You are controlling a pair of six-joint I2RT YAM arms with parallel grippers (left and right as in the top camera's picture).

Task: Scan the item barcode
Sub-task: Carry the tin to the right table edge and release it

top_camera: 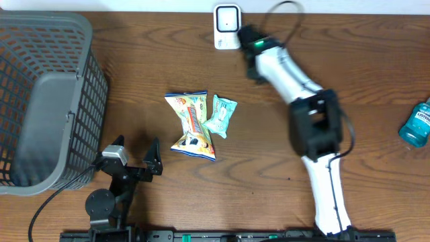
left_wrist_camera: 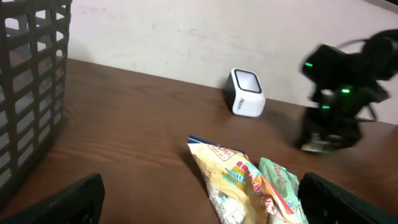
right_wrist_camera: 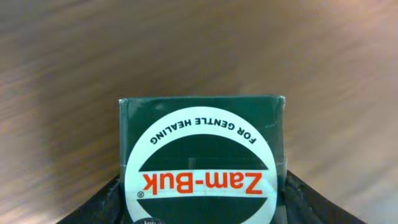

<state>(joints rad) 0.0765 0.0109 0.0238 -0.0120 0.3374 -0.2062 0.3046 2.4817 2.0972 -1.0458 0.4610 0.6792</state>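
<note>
A dark green Zam-Buk box with a white round label fills the right wrist view. My right gripper is shut on it, one black finger against each side. In the overhead view that gripper hangs just right of and below the white barcode scanner at the table's back edge, and the box is hidden under it. The left wrist view shows the scanner facing forward, with the right gripper to its right. My left gripper stands open near the front edge, holding nothing.
A yellow snack bag and a teal packet lie mid-table, ahead of the left gripper. A grey mesh basket stands at the left. A blue mouthwash bottle lies at the right edge.
</note>
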